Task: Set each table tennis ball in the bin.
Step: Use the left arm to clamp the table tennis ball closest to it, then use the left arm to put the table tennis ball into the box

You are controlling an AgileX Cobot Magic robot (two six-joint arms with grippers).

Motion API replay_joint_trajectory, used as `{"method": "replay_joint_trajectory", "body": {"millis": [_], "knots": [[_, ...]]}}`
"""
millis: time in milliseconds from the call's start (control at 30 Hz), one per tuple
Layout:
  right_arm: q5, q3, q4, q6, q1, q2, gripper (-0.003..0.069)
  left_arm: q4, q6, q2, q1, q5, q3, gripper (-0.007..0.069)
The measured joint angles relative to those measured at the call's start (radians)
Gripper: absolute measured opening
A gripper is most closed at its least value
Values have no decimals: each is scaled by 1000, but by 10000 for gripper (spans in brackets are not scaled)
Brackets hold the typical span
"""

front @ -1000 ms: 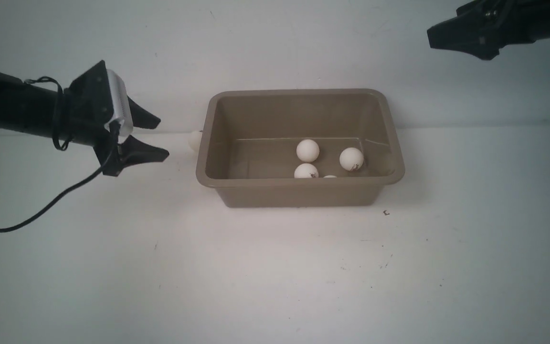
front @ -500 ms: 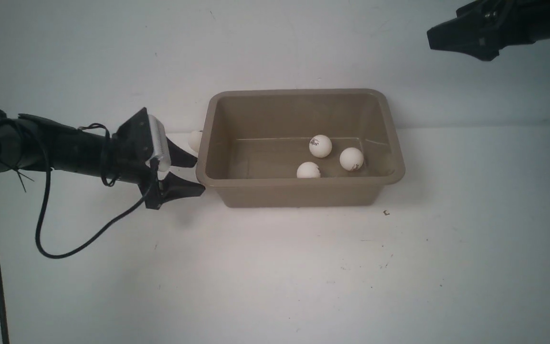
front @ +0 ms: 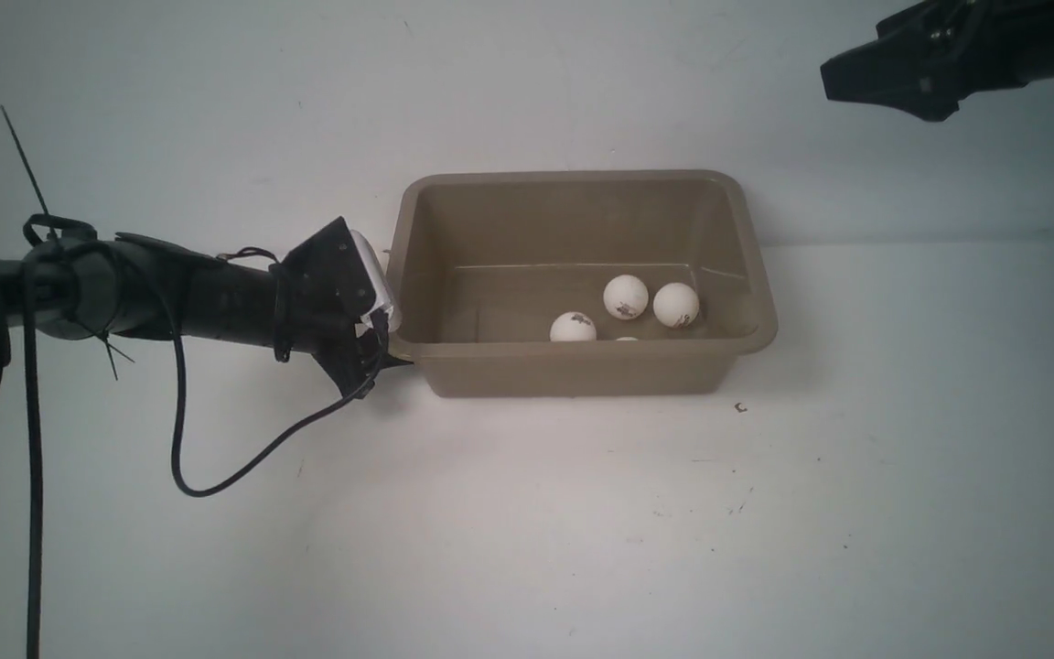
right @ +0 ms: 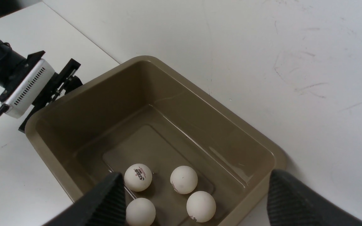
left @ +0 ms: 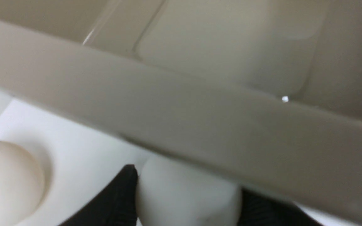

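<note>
Left wrist view, bottom middle: my left tool point(left: 187, 185) pinches a ball point(left: 184, 197) under the bin point(left: 200, 131) rim. I should back out, then lift. My right tool point(right: 195, 177) hangs spread.

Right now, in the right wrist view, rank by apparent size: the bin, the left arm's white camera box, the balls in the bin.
1. bin
2. white camera box
3. table tennis balls: all four look alike; nearness makes ranking them unsure.

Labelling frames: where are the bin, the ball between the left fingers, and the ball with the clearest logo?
bin point(front: 573, 175): front view, far rim.
gripped ball point(left: 187, 194): left wrist view, centre.
logo ball point(right: 138, 177): right wrist view, on its print.
</note>
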Motion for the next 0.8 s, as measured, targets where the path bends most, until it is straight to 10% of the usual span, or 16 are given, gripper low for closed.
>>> {"method": "replay_joint_trajectory", "body": {"millis": [467,800], "knots": [[2,0,-1,0,0,0,547,31,-43,-127,177,306,2,354],[3,0,-4,7,0,5,547,-171,136,-117,-77,197,-74,354]]}}
